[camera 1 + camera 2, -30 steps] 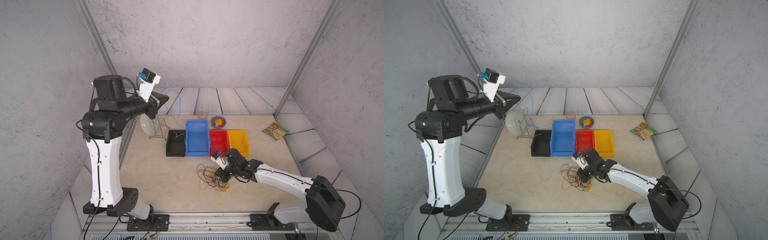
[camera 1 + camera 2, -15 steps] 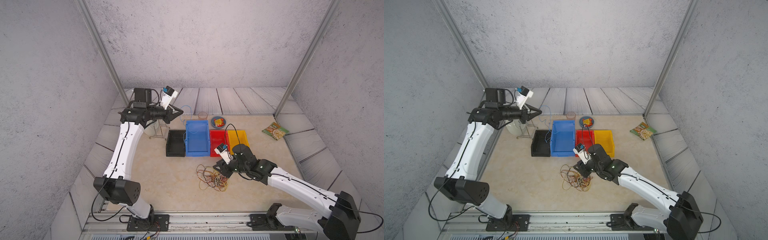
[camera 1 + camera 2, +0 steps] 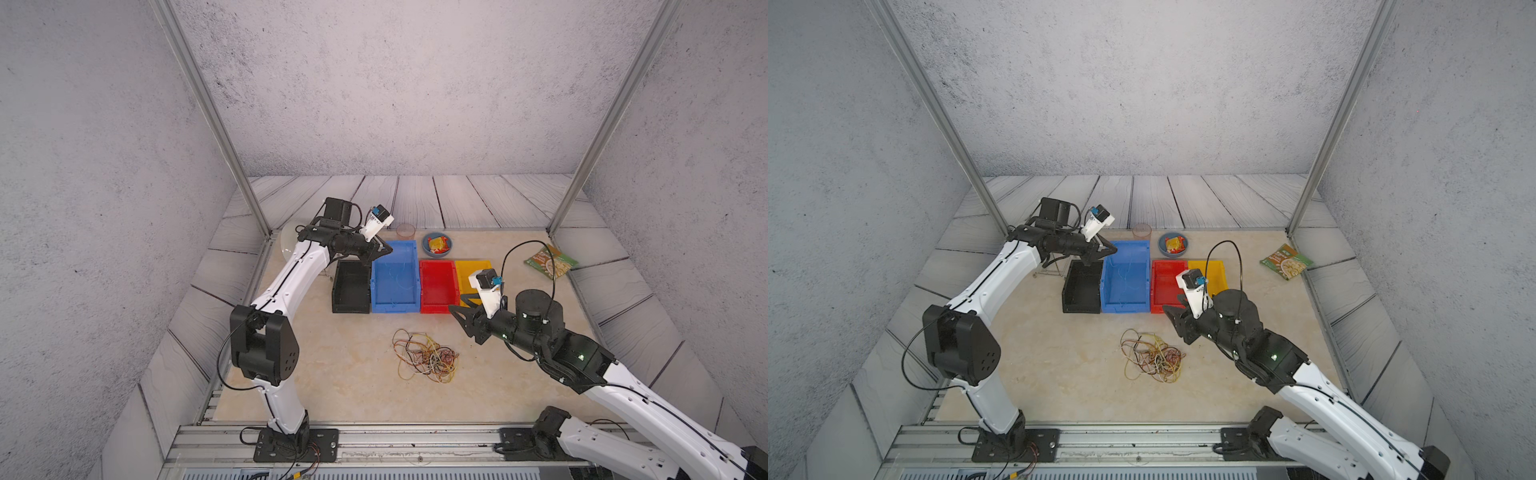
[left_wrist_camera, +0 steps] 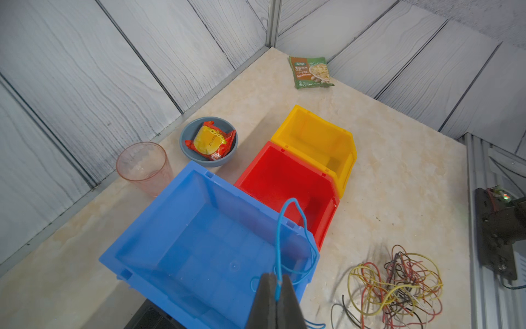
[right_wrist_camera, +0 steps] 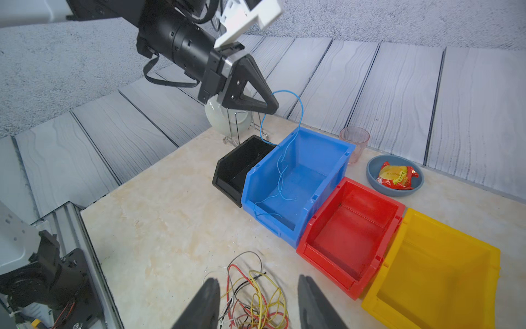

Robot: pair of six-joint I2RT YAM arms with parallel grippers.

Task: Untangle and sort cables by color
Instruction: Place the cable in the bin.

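Yellow, red, brown and black cables (image 3: 426,357) lie in one loose tangle on the pale stone table (image 3: 332,374), at the near middle and apart from the bins. My right gripper (image 5: 257,282) hangs raised just right of that tangle and a little beyond it, by the near edge of the red bin (image 3: 436,308). Its fingers are spread wide and grasp nothing. In the right wrist view the tangle's strands show through the gap between them.

Farther on, four bins stand side by side in a row. The black bin (image 3: 351,305) is on the left, then the blue bin (image 3: 395,306), then the red one, with the yellow bin (image 3: 473,262) on the right.

My left gripper (image 5: 271,106) is held above the far left corner of the blue bin, beside the black one. Its fingers are clenched on a thin blue cable (image 4: 277,245). That cable arches up from the fingertips, then drops into the blue bin, where its lower length trails along the floor toward the near end.

Beyond the bins, by the far edge, stands a clear pinkish cup (image 4: 142,171). Just right of it a grey bowl (image 4: 187,153) holds a red and yellow snack packet (image 4: 212,139). At the far left, behind the black bin, a white plate (image 5: 216,119) stands on edge in a wire rack (image 5: 229,128). At the far right a green noodle packet (image 3: 550,261) lies flat near the corner post.
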